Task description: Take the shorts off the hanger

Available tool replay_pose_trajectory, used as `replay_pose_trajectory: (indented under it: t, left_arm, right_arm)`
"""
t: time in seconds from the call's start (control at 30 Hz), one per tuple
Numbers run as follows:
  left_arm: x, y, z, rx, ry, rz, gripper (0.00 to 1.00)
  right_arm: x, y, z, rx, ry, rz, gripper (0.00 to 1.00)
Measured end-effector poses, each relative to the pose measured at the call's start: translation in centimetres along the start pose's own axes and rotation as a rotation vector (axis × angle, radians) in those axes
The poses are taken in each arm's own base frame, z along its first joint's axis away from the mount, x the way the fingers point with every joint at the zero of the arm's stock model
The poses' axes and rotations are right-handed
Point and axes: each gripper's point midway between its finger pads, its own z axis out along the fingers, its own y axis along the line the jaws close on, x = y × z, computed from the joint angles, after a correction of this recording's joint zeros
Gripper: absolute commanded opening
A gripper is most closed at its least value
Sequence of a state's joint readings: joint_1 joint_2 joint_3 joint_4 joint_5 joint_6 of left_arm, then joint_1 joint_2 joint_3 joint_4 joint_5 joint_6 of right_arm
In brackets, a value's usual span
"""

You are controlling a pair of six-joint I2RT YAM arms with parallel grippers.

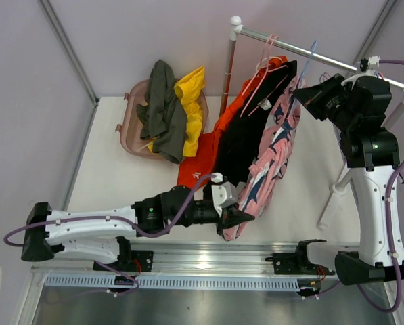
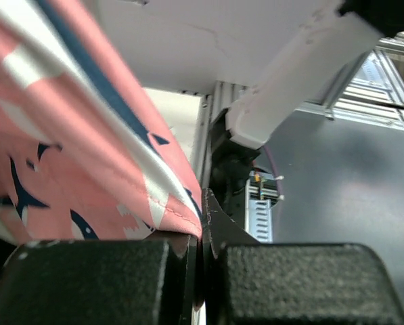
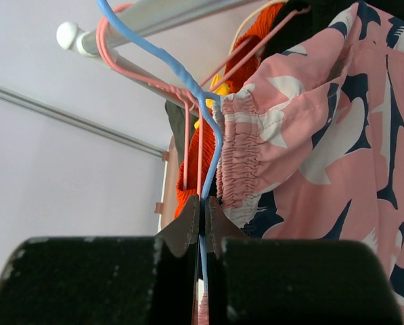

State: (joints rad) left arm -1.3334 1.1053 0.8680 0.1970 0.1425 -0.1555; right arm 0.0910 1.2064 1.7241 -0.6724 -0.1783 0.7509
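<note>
Pale lilac walls [image 1: 26, 101] are seen closing in a white worktop [image 1: 107, 183], and at its far left corner a pink see-through basket [image 1: 125, 132] is loaded with the dark olive-green shorts [image 1: 162, 108] and the bright yellow shorts [image 1: 193, 101], both draped over its rim. Across the far right corner a metal rail [image 1: 303, 49] is carried on white posts, and three garments are hung from it. The orange shorts [image 1: 198, 162] are placed nearest the middle, their white-marked lower end spread out toward the middle of the worktop. The black shorts [image 1: 245, 139] are pressed right beside them, and the pink patterned shorts [image 1: 273, 156] are hung on the side toward the right edge. Down low, the left arm [image 1: 100, 227] is stretched along the near edge, and its jaws are shut tight on the bottom hem of the pink patterned shorts, a fold of cloth pinched between them. Up at the rail, the right arm [image 1: 374, 196] is raised, and its jaws are clamped on the thin wire of the blue hanger [image 1: 308, 61]. The gathered waistband of the pink patterned shorts is seen just beside that wire, and the pink hangers [image 1: 269, 57] are hooked over the rail next to it.
</note>
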Motion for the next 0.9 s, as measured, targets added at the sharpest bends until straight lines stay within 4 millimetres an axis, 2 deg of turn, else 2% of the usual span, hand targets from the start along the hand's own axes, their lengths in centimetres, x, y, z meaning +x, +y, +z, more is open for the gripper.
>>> replay_pose_trajectory:
  t: [0.07, 0.17, 0.27, 0.37, 0.5, 0.57, 0.67, 0.9]
  left_arm:
    - [-0.6, -1.7, 1.0, 0.023, 0.001, 0.023, 0.0]
    - [-2.8, -4.0, 2.8, 0.028, -0.014, 0.061, 0.0]
    - [-5.0, -5.0, 4.0, -0.022, -0.016, 0.109, 0.0]
    - [-7.5, -4.8, 4.5, -0.089, -0.019, 0.166, 0.0]
    - [-9.6, -2.7, 4.2, -0.232, 0.008, 0.27, 0.0]
    - [-9.7, -1.2, 3.8, -0.317, 0.045, 0.333, 0.0]
    - [-8.9, 0.3, 3.4, -0.39, 0.115, 0.405, 0.0]
    - [-5.6, 0.9, 3.8, -0.403, 0.259, 0.509, 0.0]
  right_arm:
    - [0.4, -0.2, 0.0, 0.005, 0.017, 0.003, 0.0]
    - [0.5, -0.1, 0.0, 0.0, 0.02, 0.003, 0.0]
    - [0.5, -0.2, 0.0, -0.004, 0.015, 0.003, 0.0]
    - [0.5, -0.3, 0.1, -0.004, 0.009, 0.002, 0.0]
    - [0.0, -0.4, 0.2, -0.002, -0.018, -0.003, 0.0]
    - [-0.3, -0.4, 0.3, 0.0, -0.034, -0.007, 0.0]
    - [-0.6, -0.6, 0.4, 0.004, -0.052, -0.008, 0.0]
    - [0.0, -1.5, 1.0, 0.017, -0.045, -0.004, 0.0]
